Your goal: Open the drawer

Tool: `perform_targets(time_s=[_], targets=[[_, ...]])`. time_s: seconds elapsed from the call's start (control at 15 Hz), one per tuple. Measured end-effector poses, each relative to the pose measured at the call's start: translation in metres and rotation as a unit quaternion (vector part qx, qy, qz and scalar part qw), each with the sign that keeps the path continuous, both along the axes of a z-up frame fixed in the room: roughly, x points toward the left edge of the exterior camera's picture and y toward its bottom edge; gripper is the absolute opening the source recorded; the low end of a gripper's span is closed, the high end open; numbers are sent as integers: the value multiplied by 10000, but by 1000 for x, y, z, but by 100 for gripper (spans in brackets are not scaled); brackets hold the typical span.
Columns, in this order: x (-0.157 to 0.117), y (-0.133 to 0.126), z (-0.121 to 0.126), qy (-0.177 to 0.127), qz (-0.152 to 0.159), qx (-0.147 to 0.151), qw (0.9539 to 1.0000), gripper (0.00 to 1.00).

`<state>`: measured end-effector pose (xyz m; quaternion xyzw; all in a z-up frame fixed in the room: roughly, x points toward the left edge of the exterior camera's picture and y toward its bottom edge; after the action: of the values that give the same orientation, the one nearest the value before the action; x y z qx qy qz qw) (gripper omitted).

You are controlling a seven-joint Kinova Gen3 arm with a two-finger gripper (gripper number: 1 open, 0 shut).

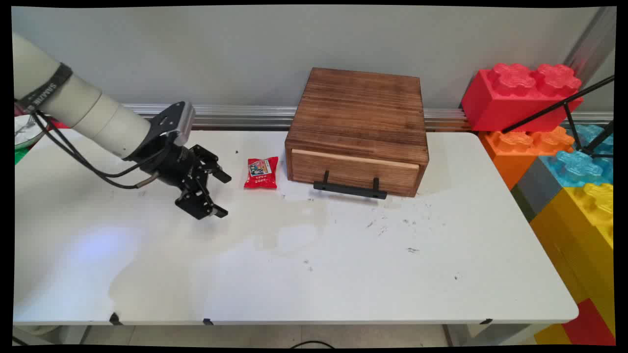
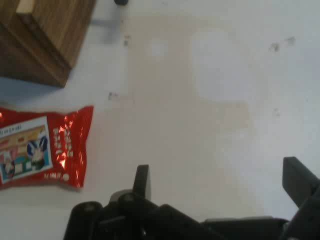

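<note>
My black gripper [image 1: 223,193] hovers low over the white table [image 1: 314,274], open, with nothing between its fingers. A small red snack packet [image 1: 261,173] lies flat on the table just to the right of it, a short gap away. In the hand view the packet [image 2: 42,147] lies at the left, off to the side of the gripper [image 2: 220,182], and bare tabletop lies between the fingertips. A wooden drawer box [image 1: 359,130] with a black handle [image 1: 350,189] stands right of the packet, its drawer shut; its corner [image 2: 42,37] shows at the hand view's top left.
Large toy bricks, red [image 1: 520,95], orange [image 1: 527,147], blue [image 1: 581,164] and yellow [image 1: 584,220], are stacked beside the table's right end. A black tripod leg [image 1: 559,105] crosses them. Dark specks [image 1: 392,225] dot the table before the box.
</note>
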<state>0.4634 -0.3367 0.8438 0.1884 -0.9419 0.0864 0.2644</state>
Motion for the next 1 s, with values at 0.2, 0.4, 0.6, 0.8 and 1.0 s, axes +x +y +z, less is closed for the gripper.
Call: perform_targets(time_s=[0.2,0.4,0.6,0.8,1.0], targets=[[-10,-5,6,5,-41,27,10000,100],[-22,-11,14,16,-84,61,9999,100],[-35,-17,22,34,-120,73,9999,100],[-48,-25,30,52,-161,60,9998,100],[-62,-33,34,57,-210,12,9998,100]])
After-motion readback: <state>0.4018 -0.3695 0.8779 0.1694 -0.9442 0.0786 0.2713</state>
